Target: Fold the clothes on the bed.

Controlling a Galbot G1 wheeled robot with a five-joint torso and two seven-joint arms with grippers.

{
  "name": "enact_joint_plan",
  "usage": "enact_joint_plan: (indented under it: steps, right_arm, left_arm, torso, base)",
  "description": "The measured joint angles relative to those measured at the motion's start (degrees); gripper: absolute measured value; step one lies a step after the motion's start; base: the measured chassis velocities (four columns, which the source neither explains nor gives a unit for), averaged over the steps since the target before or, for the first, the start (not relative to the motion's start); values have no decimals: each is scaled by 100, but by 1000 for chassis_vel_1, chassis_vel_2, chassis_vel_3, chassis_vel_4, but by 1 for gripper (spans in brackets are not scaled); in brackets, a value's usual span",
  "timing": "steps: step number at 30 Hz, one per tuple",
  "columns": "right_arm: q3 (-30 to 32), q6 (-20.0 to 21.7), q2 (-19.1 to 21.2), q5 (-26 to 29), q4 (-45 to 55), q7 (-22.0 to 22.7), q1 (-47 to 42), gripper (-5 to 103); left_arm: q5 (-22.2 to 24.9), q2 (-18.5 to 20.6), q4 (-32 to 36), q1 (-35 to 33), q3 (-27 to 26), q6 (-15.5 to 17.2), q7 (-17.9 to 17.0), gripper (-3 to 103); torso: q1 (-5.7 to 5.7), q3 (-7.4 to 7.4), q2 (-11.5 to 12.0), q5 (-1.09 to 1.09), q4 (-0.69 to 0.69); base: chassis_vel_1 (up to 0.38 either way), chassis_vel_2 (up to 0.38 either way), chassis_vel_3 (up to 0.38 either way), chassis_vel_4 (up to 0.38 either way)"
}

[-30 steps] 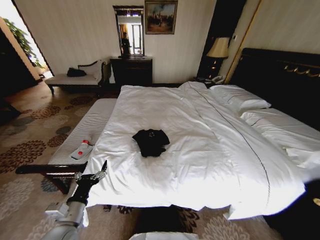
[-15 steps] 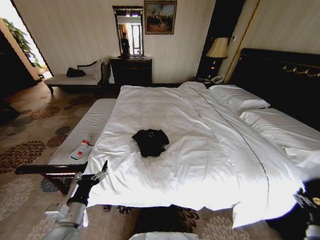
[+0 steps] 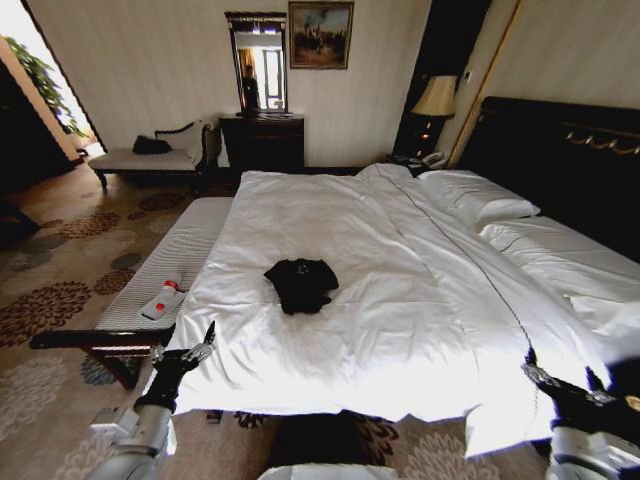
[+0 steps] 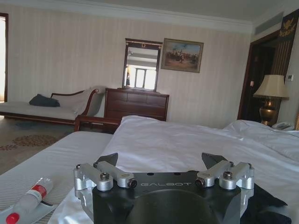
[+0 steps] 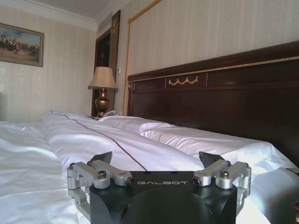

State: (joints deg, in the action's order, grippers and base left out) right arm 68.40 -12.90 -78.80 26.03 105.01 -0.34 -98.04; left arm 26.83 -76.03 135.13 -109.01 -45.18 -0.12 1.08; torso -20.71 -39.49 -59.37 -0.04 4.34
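Both grippers sit low at the near edge of the bed (image 3: 400, 250), one at each corner. On my head camera the left gripper (image 3: 197, 345) stands just off the near left corner of the white duvet (image 3: 330, 350), fingers spread and holding nothing. The right gripper (image 3: 560, 380) is at the near right corner, over the hanging edge of the duvet, also spread and empty. In each wrist view I see the two dark fingertips wide apart with only bedding between them, and I can read "GALBOT" on the black body of each gripper.

Ahead of the left gripper and toward the middle of the bed lies the black T-shirt (image 3: 301, 282), bunched in a loose heap on the duvet, well apart from both grippers. Faint light marks show on its top, but I cannot read them. From the left wrist a dark edge of the T-shirt (image 4: 266, 205) peeks past the gripper body.

Just beside the left gripper, on its outer side, runs the grey striped bench (image 3: 165, 265), and a white bottle with a red cap (image 3: 163, 298) lies on its side there. It has a red mark on its body; any writing is too small for me to tell.

Beyond the right gripper are the white pillows (image 3: 480, 200) and the dark headboard (image 3: 560, 150).
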Motion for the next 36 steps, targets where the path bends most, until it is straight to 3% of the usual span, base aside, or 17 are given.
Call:
enact_joint_plan:
  steps: [16, 36]
  right_arm:
    - [2, -27, 24, -72, -28, -67, -55, 100]
    - [-382, 16, -34, -244, 322, -97, -88, 100]
  left_arm:
    - [-11, 89, -36, 89, 88, 52, -32, 100]
    - [-1, 126, -68, 119, 90, 98, -47, 100]
  torso:
    - [-8, -3, 3, 1, -2]
    - [-2, -1, 1, 1, -1]
  base:
    - [-133, 129, 131, -133]
    - [1, 1, 0, 0]
